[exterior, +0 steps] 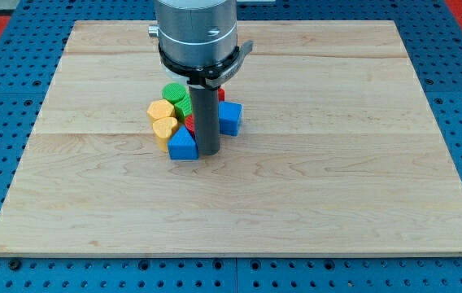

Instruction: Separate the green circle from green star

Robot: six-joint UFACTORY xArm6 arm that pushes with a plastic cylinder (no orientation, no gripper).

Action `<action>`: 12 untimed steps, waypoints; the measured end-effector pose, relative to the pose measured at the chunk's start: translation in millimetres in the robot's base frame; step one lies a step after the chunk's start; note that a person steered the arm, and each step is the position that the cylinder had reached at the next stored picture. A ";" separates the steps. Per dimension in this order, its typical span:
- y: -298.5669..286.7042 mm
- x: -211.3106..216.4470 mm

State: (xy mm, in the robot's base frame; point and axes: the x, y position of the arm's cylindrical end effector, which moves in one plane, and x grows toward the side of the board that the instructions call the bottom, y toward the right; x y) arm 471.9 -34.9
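Right now my tip (209, 152) rests just right of the blue triangle (182, 145), amid the cluster. It is a bare rod without fingers, gripping nothing. Behind, the green circle (173, 92) touches the green star (182, 106).

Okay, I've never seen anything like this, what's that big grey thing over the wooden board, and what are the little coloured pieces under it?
The grey cylinder is the end of a robot arm, seen by one camera looking down at a wooden board. Instead of a hand it carries a dark rod; my tip rests on the board and only pushes, so nothing is held. It stands in a tight cluster of small blocks: a blue block to its left, another blue block to its right, two yellow blocks, a green circle behind, and red pieces partly hidden.
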 end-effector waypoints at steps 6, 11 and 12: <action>-48.0 0.1; -56.3 -129.4; -66.2 -150.2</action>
State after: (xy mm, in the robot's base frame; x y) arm 321.7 -101.2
